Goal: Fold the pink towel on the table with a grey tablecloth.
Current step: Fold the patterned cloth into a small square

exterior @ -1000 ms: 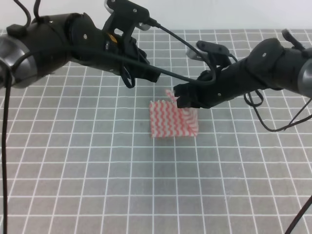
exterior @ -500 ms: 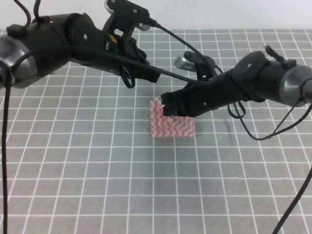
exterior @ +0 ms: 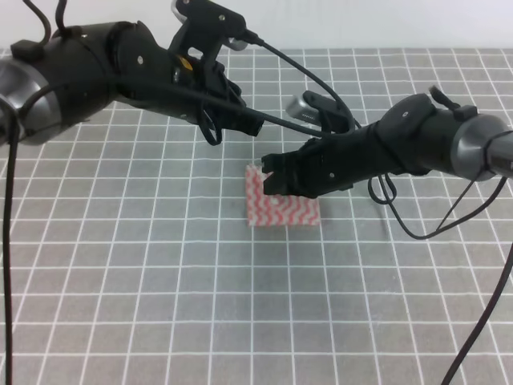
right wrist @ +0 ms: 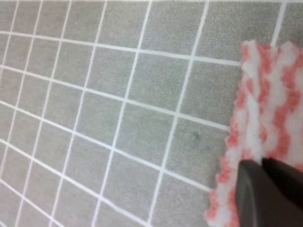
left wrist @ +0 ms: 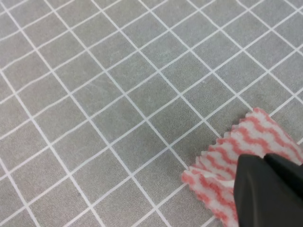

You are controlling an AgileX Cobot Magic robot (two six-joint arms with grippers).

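In the exterior high view, the pink towel (exterior: 282,210) lies folded on the table with a grey tablecloth (exterior: 160,305), near centre. The right gripper (exterior: 274,181) sits at its 11 o'clock corner, pinching the cloth. The left gripper (exterior: 244,122) hangs further toward 11 o'clock; its opening cannot be told.

The left wrist view shows the towel (left wrist: 222,165) at 5 o'clock.

The right wrist view shows dark fingers (right wrist: 265,194) closed on towel (right wrist: 265,94) at 4 o'clock.

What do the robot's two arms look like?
Both arms are glossy black with rounded, chunky segments and silver-grey bands at the joints near the picture edges. Thin black cables loop and dangle off them. The left arm has a small yellow-orange mark near its wrist, and a silver-and-black camera block sits on top. The right arm carries a similar camera block. The left gripper and right gripper are black too.
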